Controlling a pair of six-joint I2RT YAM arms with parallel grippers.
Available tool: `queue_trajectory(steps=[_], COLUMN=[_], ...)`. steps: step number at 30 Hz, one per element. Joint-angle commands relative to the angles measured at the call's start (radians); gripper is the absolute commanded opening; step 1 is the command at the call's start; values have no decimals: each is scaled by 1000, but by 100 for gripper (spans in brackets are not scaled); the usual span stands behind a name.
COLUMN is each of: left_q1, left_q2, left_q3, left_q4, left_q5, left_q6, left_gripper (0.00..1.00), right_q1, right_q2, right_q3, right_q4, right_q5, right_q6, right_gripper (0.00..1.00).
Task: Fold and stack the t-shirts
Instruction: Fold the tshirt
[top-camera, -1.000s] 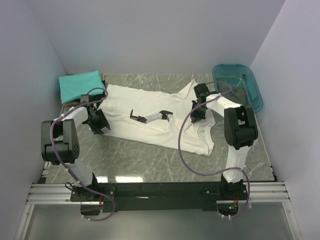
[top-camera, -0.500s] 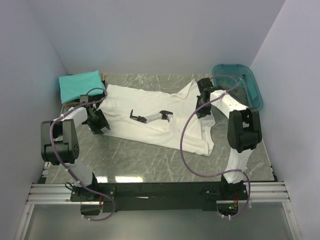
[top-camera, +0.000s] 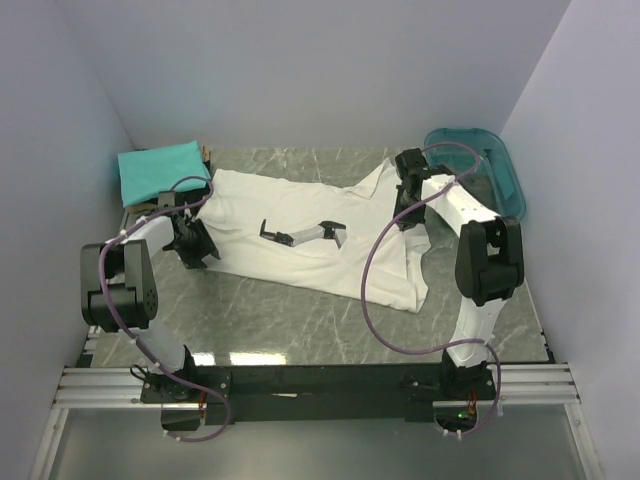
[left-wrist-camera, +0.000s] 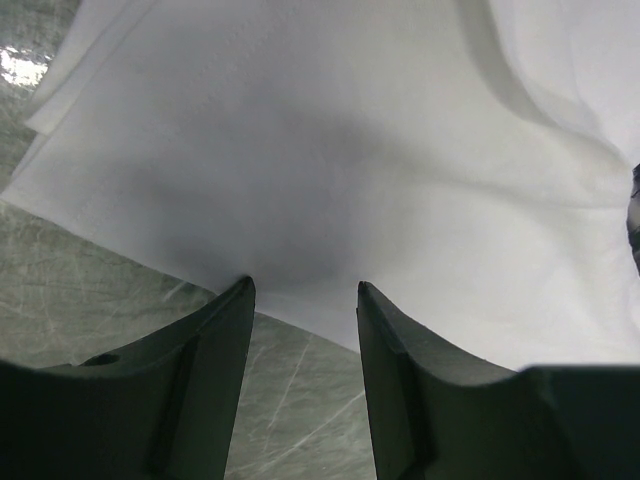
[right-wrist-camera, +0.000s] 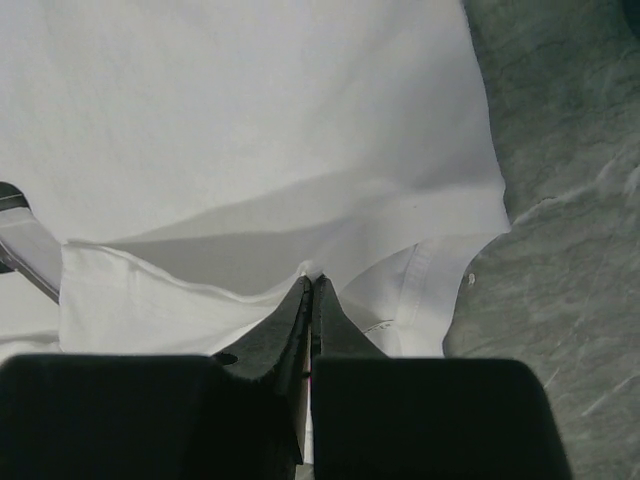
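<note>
Top external: white t-shirt (top-camera: 290, 265) lies spread out, partly rumpled.

readable text: none in any of the views.
white t-shirt (top-camera: 285, 205): its chest print (top-camera: 300, 233) is a black-and-grey picture, with no letters or numbers to be made out.
teal t-shirt (top-camera: 158, 170): plain cloth.
teal tub (top-camera: 515, 192): no legible label.
worktop (top-camera: 300, 320): marbled pattern only.

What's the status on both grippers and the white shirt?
Left gripper open, at the left edge of the white t-shirt. Right gripper shut on a fold at its right side. Shirt spread out, not yet folded. Teal t-shirt folded, far-left corner.
</note>
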Motion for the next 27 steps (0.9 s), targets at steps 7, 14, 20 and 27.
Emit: queue_trajectory(steps=[7, 14, 20, 27], left_q1=[8, 8, 10, 8], left_q2=[3, -3, -21, -25], left_q3=[-46, -20, 100, 195], left_q4=[5, -1, -52, -55], left_q5=[-42, -24, 13, 61], left_q6=[40, 41, 18, -14], left_gripper=[53, 54, 57, 57], right_q1=[-4, -4, -3, 56], right_q2=[27, 55, -29, -195], right_q3=[105, 116, 114, -28], right_q4=[-31, -45, -54, 39], right_q5=[40, 29, 23, -81], right_q6=[-14, -20, -11, 52], right_gripper=[0, 33, 62, 64])
